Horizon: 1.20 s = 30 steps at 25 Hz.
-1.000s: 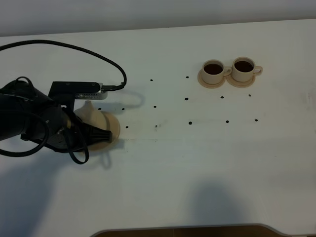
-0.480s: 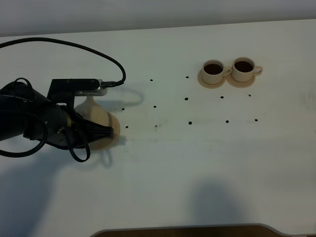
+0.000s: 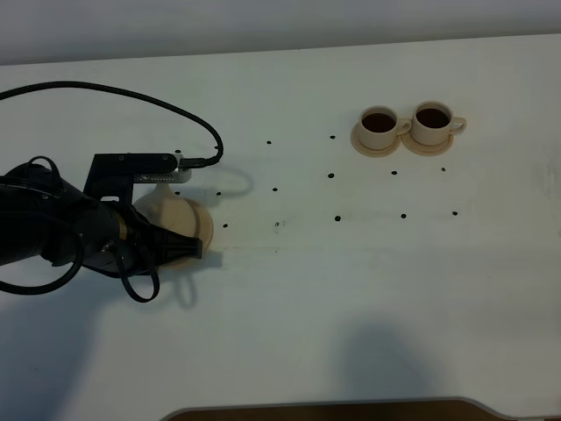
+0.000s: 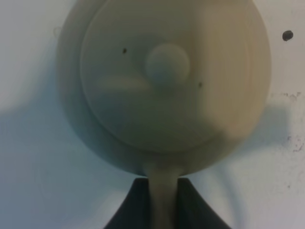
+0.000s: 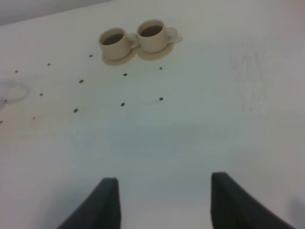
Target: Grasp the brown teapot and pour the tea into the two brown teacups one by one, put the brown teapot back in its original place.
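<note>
Two cups full, teapot at the left

Left gripper (image 4: 162, 200) clamped on the handle of the brown teapot (image 4: 167, 81), which sits over its wide saucer (image 3: 203, 230) on the table's (image 3: 289, 298) left side (lid on). Both brown teacups (image 3: 412, 124), dark tea inside, stand on small saucers far right, touching. Right gripper (image 5: 164, 202) spread apart, holding nothing.

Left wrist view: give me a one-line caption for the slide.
Left gripper shut on the brown teapot's handle, seen from above over its knobbed lid, on the white table.
</note>
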Tool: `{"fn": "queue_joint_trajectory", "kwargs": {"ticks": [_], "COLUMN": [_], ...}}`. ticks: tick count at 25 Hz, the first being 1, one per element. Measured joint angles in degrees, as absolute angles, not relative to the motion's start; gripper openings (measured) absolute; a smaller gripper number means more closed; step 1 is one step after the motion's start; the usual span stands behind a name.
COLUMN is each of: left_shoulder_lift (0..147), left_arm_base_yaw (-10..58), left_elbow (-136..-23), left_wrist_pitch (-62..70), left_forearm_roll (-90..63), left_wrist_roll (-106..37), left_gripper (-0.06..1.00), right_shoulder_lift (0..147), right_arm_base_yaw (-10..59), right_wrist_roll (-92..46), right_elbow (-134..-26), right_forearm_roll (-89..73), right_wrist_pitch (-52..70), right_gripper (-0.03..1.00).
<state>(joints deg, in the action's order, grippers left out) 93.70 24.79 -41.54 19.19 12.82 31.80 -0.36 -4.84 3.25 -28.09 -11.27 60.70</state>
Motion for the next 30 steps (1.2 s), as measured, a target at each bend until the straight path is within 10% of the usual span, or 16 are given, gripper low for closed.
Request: {"fn": "queue_joint_trajectory", "kwargs": {"ticks": [7,17,30], "left_shoulder_lift": [93.70,93.47,79.49], "left_arm_base_yaw": [24.79,24.79,24.79], "left_elbow": [-41.54,-41.54,-41.54], "left_wrist_pitch": [19.12,20.46,46.03], "left_forearm_roll": [12.82,12.88,3.60], "left_wrist_roll": [31.16,30.80,16.19], "left_gripper": [0.16,0.48,0.50], "right_shoulder_lift": [-0.36,-0.36,-0.36], "right_arm_base_yaw": [-4.84,-4.84,-4.84], "right_wrist_roll": [3.25,3.25,3.25], "right_elbow": [-28.09,-28.09,-28.09], "right_forearm_roll": [-11.27,-11.27,-11.27], "right_wrist_pitch": [60.70,60.70,60.70], "right_gripper": [0.45,0.45,0.45]}}
